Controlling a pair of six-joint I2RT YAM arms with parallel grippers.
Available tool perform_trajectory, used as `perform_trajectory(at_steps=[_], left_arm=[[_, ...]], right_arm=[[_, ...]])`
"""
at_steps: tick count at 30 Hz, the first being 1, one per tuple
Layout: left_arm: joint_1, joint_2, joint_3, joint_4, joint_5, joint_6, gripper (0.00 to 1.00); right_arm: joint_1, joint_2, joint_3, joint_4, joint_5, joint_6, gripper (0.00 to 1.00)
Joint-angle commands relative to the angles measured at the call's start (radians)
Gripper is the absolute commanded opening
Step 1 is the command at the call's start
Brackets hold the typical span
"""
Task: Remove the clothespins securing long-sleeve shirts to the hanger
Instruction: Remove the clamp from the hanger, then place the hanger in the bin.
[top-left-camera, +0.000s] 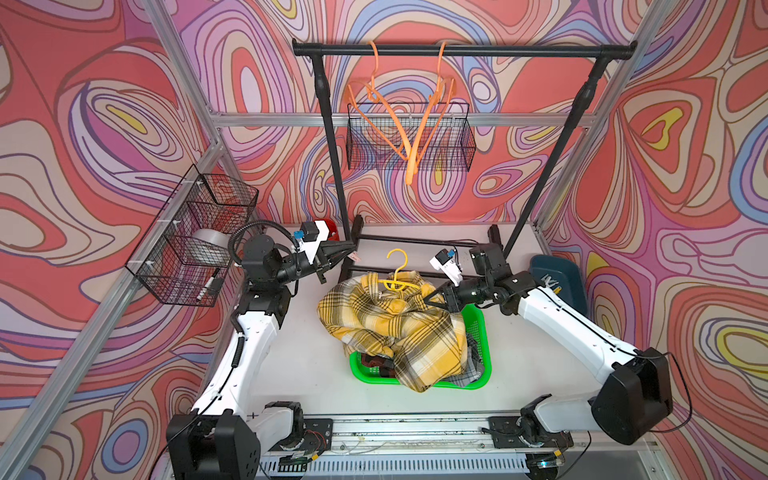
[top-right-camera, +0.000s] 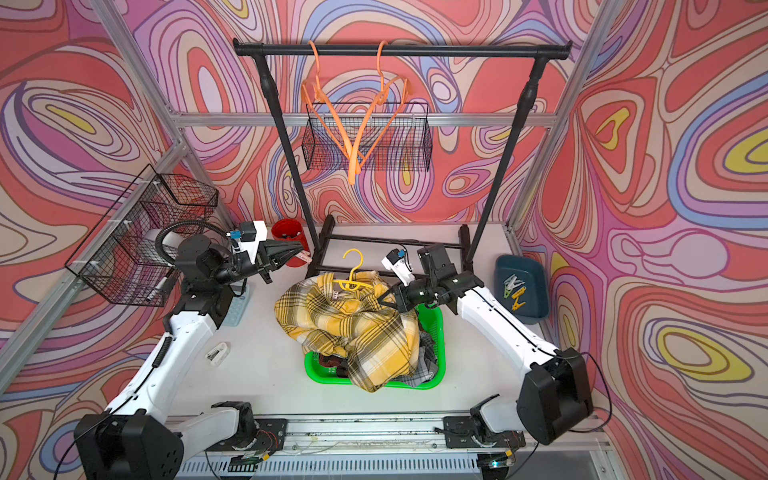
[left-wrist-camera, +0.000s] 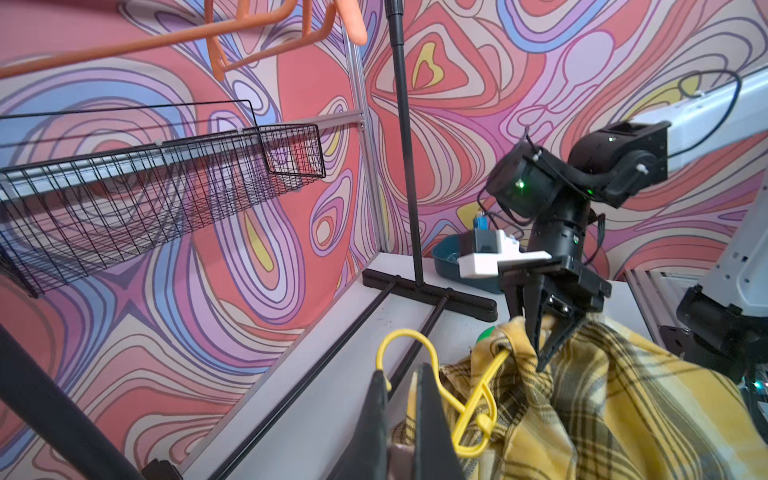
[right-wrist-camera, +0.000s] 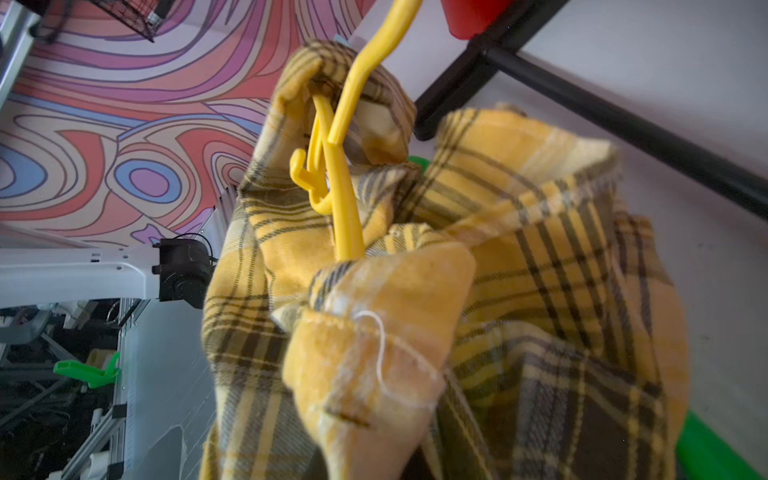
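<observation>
My left gripper (top-left-camera: 347, 254) (top-right-camera: 297, 252) is up at the back left, shut on a pale clothespin (top-right-camera: 305, 257) that sticks out past its tips; in the left wrist view a pale bit of the clothespin (left-wrist-camera: 400, 457) shows between the closed jaws. A yellow-and-black plaid shirt (top-left-camera: 395, 328) (top-right-camera: 353, 328) lies heaped over a green basket (top-left-camera: 482, 332), still on a yellow hanger (top-left-camera: 397, 274) (left-wrist-camera: 469, 399) (right-wrist-camera: 336, 137). My right gripper (top-left-camera: 428, 298) (left-wrist-camera: 540, 357) is shut on the shirt's cloth beside the hanger. Dark red and grey shirts (top-left-camera: 374, 361) lie under it in the basket.
A blue tray (top-right-camera: 536, 270) at the right holds loose clothespins (top-right-camera: 514, 291). A red cup (top-right-camera: 289, 237) stands behind my left gripper. The black rack (top-left-camera: 461, 50) carries two orange hangers (top-left-camera: 411, 124). Wire baskets (top-left-camera: 187, 241) hang at the left and back. A white clip (top-right-camera: 218, 353) lies on the table.
</observation>
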Motion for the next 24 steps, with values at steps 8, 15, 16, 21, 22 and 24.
perform_trajectory(at_steps=[8,15,16,21,22,24], left_arm=[[-0.269,-0.061,0.123,-0.361,-0.469,-0.123,0.00],[-0.329,-0.037,0.200,-0.513,-0.662,-0.268,0.00],[-0.335,-0.031,0.212,-0.535,-0.695,-0.286,0.00],[-0.342,0.009,0.275,-0.663,-0.767,-0.343,0.00],[-0.341,0.022,0.292,-0.691,-0.772,-0.363,0.00],[-0.343,0.035,0.301,-0.703,-0.763,-0.387,0.00]], right_arm=[[0.025,-0.228,-0.053,0.035,0.298,0.118,0.66],[0.058,-0.283,0.067,0.084,0.380,0.045,0.71],[0.081,-0.278,0.067,0.121,0.388,0.046,0.71],[0.247,-0.169,0.102,0.239,0.512,0.014,0.68],[0.270,-0.140,0.113,0.261,0.523,0.014,0.68],[0.297,-0.091,0.130,0.318,0.522,0.025,0.68]])
